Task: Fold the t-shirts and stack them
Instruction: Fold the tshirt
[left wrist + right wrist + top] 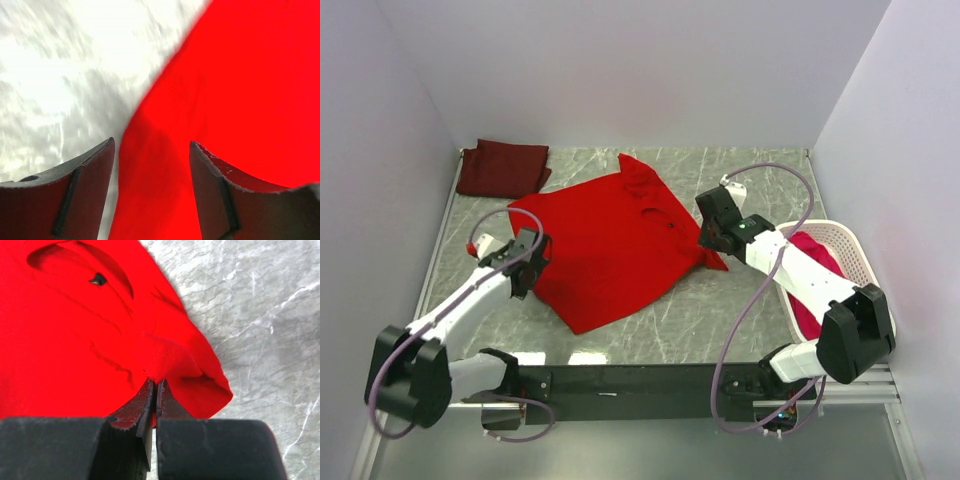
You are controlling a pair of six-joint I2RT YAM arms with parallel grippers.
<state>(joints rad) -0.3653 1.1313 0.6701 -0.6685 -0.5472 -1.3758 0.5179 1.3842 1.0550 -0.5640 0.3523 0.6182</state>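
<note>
A bright red t-shirt (610, 245) lies spread out on the marble tabletop, collar toward the right. My left gripper (532, 268) is at its left edge. In the left wrist view that gripper (151, 143) stands open, its fingers astride the edge of the red t-shirt (235, 90) with cloth between them. My right gripper (706, 241) is at the shirt's right sleeve. The right wrist view shows it (156, 382) shut on a pinched fold of the red t-shirt (75, 330). A folded dark maroon t-shirt (503, 167) lies at the back left.
A white perforated basket (855, 250) stands at the right edge with a pinkish-red t-shirt (810, 285) in it, partly hidden by my right arm. White walls close in the table at the back and both sides. A black rail (620, 380) runs along the near edge.
</note>
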